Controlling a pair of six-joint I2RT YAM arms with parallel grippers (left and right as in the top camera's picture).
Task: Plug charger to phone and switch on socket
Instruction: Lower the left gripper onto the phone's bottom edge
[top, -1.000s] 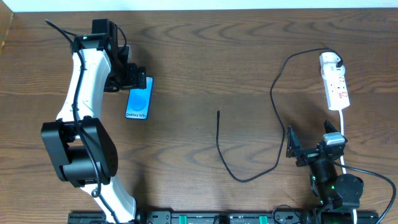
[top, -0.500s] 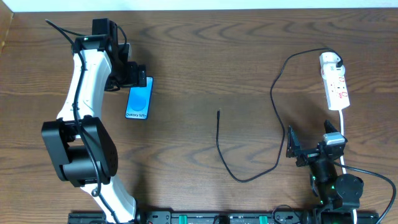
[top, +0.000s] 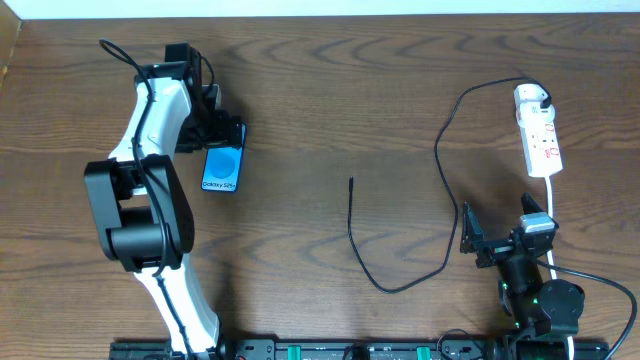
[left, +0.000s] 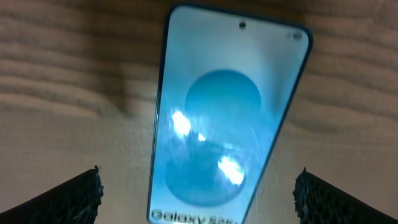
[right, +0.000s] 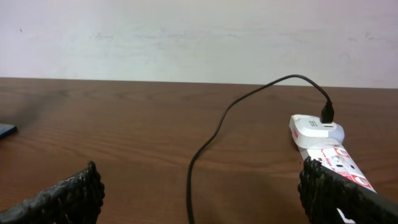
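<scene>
Fingers of the left gripper stand wide apart and hold nothing. They hover on either side of the phone, probably lined up to grasp or steady it. The phone lies flat, screen up, left of the table's middle. The right gripper, also wide and empty, sits near right, facing the power strip. The charger cable runs from the strip. Its free tip lies mid-table, well apart from the phone.
</scene>
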